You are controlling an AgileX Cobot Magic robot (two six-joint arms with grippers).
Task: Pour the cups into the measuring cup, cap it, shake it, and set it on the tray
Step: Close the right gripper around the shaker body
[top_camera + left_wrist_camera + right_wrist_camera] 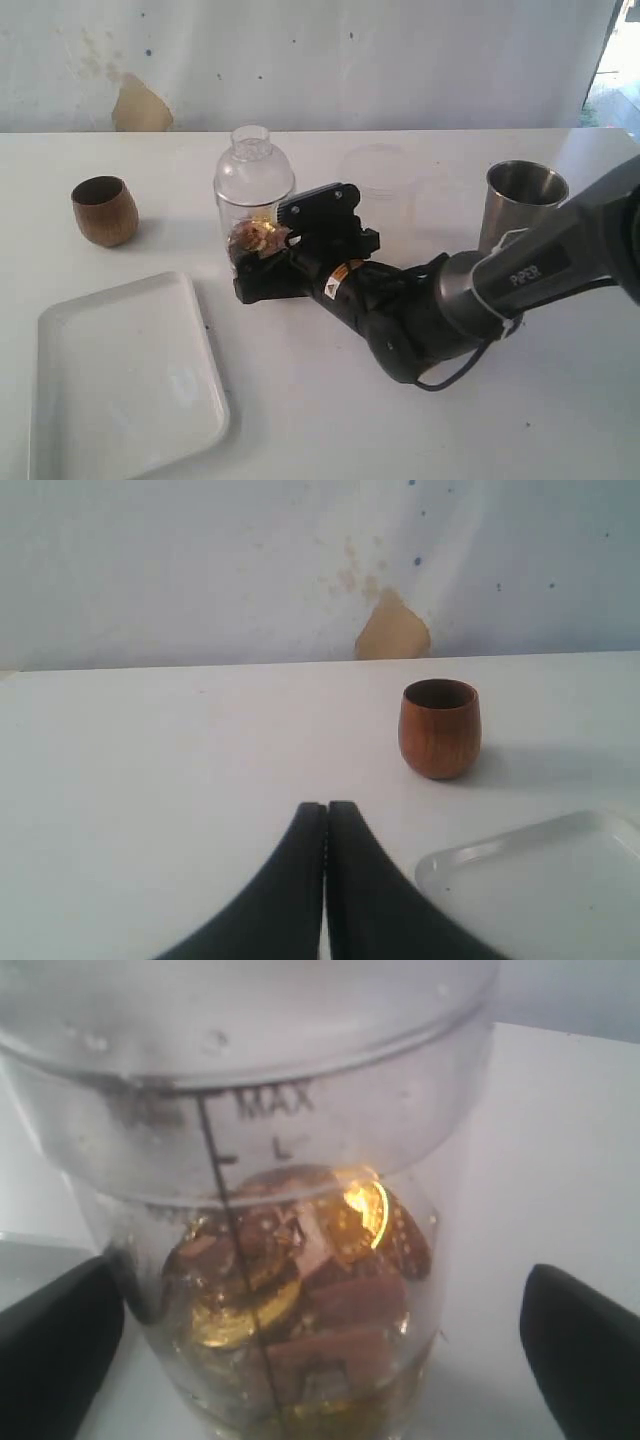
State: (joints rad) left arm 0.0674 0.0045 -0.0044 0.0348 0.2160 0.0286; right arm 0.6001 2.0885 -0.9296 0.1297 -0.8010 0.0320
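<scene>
Toward the desk's left edge stands the wooden cup (440, 728), with the tray (125, 375) at the front-left corner, its near side cut off by the frame. The left gripper (326, 812) has its jaws pressed together on nothing.

Mid-desk, nearer the far edge, the measuring cup (280, 1260) stands upright with the cap (253, 160) on, gold and brown pieces inside. The right gripper (320, 1295) is spread wide around its base, one finger apart from the wall. Whether the other touches is unclear.

The frosted cup (375, 168) is barely discernible. The steel tumbler (522, 200), toward the right edge, is partly hidden by the arm.
</scene>
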